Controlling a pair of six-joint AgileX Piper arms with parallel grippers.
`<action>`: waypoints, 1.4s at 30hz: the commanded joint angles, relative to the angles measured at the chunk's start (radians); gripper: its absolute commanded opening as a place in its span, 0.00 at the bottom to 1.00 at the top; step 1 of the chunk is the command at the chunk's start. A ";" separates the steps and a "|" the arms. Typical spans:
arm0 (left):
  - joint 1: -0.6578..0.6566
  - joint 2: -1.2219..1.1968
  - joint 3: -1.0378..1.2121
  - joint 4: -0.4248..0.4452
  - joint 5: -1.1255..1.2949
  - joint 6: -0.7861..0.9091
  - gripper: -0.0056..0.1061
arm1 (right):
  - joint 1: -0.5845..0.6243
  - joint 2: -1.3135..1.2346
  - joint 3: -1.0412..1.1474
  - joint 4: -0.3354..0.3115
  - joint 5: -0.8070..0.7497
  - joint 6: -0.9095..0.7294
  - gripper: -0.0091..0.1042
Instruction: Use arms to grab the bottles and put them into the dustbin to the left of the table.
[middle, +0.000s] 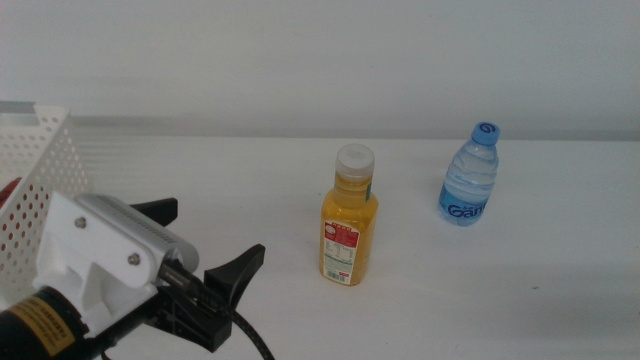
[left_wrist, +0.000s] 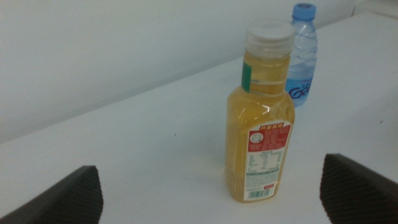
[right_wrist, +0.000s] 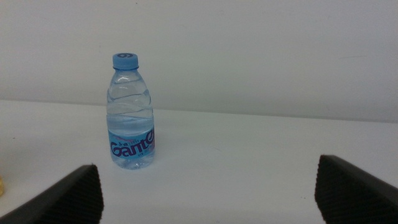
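Juice bottle (middle: 349, 218) is standing upright mid-table, full, likely weighty and slick; left gripper (middle: 204, 248) is facing it with jaws spread wide, best closing around the labelled body. Right gripper (right_wrist: 208, 193) is waiting, jaws wide, before the water bottle (right_wrist: 131, 112).

A bare robotics test bench: a plain white table (middle: 560, 300) against a blank white wall (middle: 300, 60), where a perforated white basket (middle: 40, 170) and two staged drink bottles stand.

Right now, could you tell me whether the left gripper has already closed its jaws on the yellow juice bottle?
No; the left gripper has its jaws wide apart, and the yellow juice bottle stands upright on the table, untouched between them.
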 joint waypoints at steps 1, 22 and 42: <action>-0.006 -0.005 0.005 0.004 -0.035 -0.014 0.89 | -0.008 -0.040 0.044 -0.008 -0.009 -0.006 0.88; -0.197 0.409 0.005 -0.143 -0.465 -0.018 0.89 | -0.008 -0.040 0.044 -0.008 -0.009 -0.006 0.88; -0.286 0.744 -0.124 -0.333 -0.672 -0.045 0.89 | -0.008 -0.040 0.044 -0.008 -0.009 -0.006 0.88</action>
